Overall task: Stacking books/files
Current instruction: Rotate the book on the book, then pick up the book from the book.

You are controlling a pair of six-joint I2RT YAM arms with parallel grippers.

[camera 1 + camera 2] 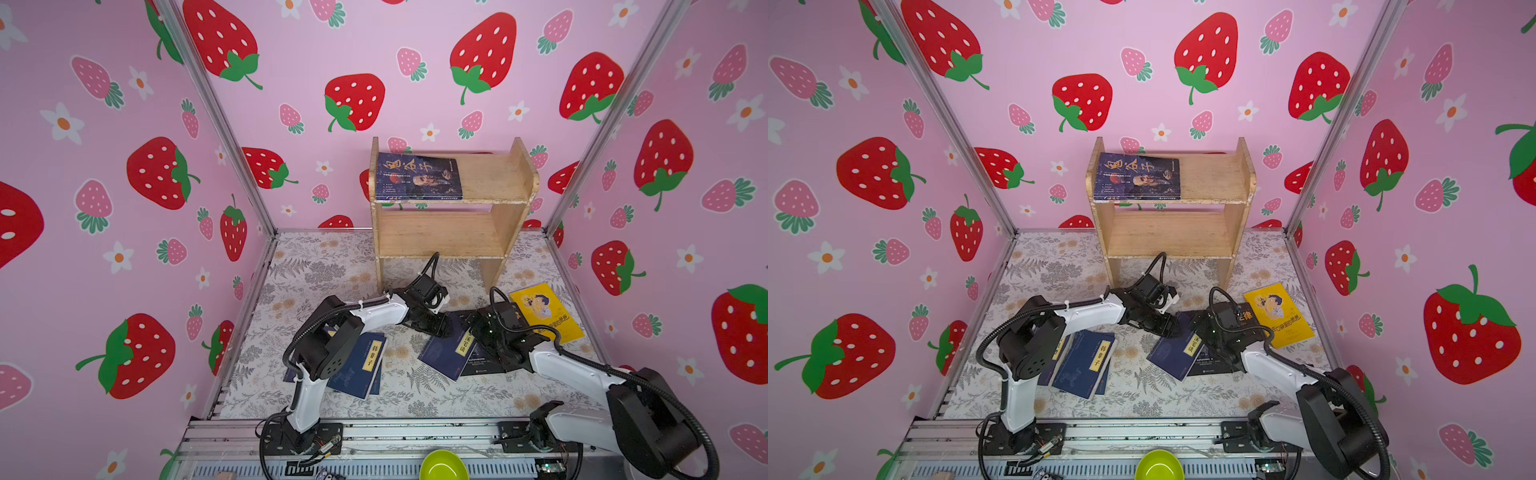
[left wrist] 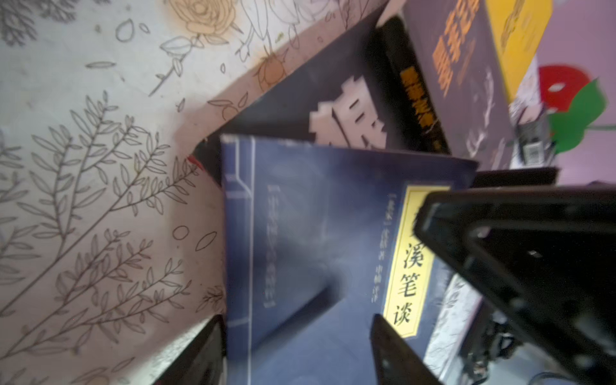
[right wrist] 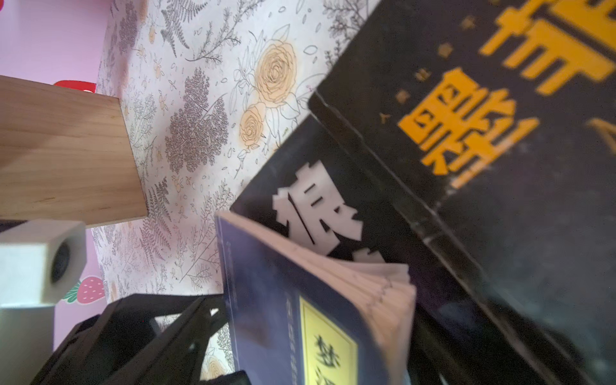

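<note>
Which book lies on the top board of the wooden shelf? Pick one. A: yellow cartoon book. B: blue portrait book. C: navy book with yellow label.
B: in both top views the blue portrait book lies flat on the top board of the wooden shelf; the yellow book lies on the table.

Staged robot-lab booth: pink strawberry-print walls (image 1: 104,166) on aluminium framing (image 1: 224,124), floral tabletop (image 1: 324,266), small wooden shelf (image 1: 440,237), metal mounting rail (image 1: 415,432) in front.

The shelf (image 1: 490,174) is bare pale wood, the navy book (image 2: 300,233) smooth-covered paper, the floral table cover (image 1: 332,266) matt.
</note>
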